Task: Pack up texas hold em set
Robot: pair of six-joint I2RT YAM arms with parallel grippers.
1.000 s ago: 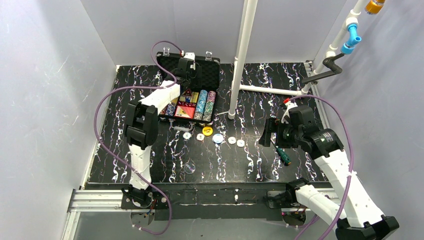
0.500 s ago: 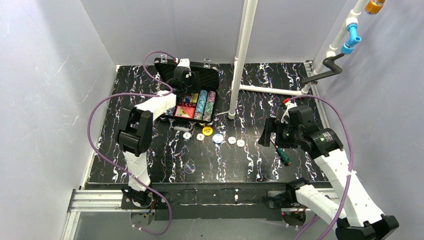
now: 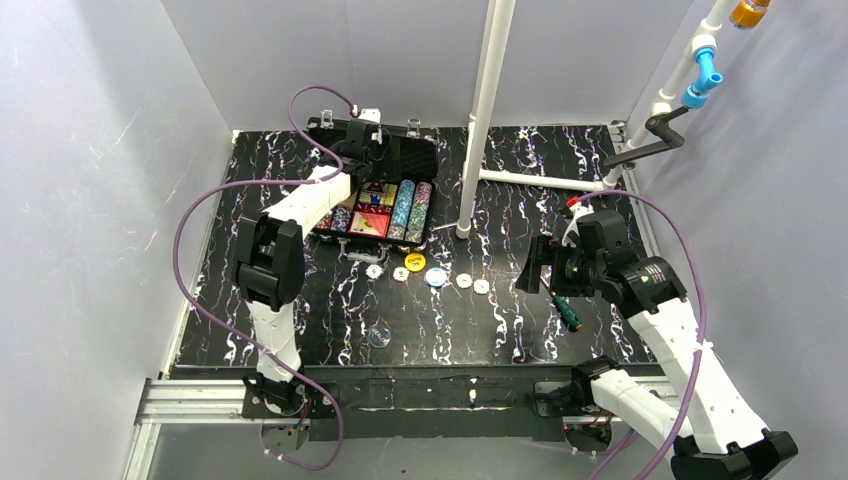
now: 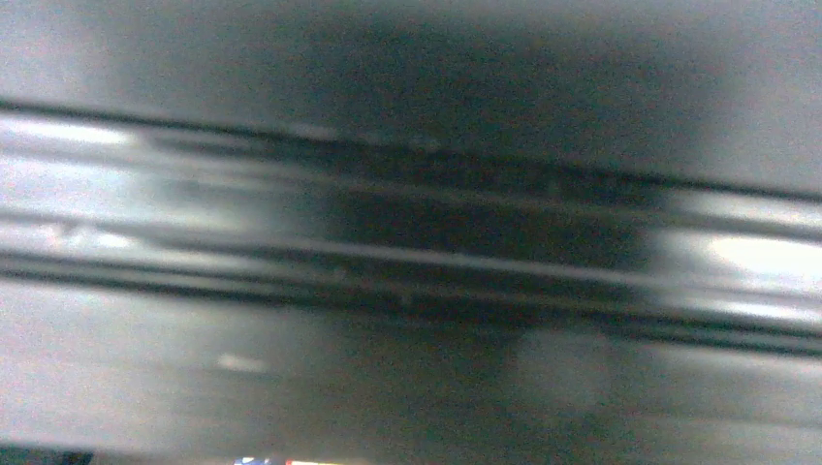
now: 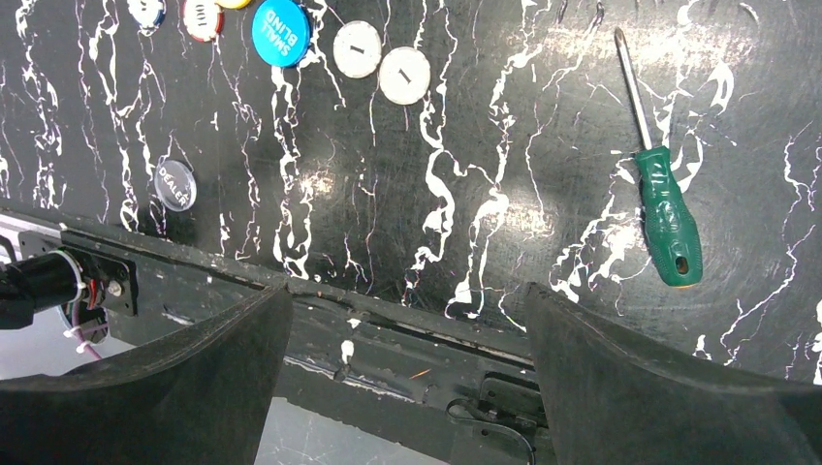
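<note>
Has the left gripper (image 3: 362, 143) at the back left corner of the open black foam-lined case (image 3: 415, 150), at the far left of the mat (image 3: 300, 330); cannot tell whether clenched or released, wrist view too blurred. Holds the right gripper (image 5: 407, 295) released, fingers wide apart over the mat, grasping nothing, green-handled screwdriver (image 5: 664, 199) near. In the case: rows of poker chips (image 3: 404, 205), red card deck (image 3: 370, 222). In front of it, loose on the mat: white, yellow and blue discs (image 5: 281, 32); DEALER button (image 5: 174, 184) nearer the arms.

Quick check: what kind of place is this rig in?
Probably a lab robot test cell, not a home: plain pale walls box in a black marbled tabletop, with a white pipe frame and an aluminium rail along the near edge.
</note>
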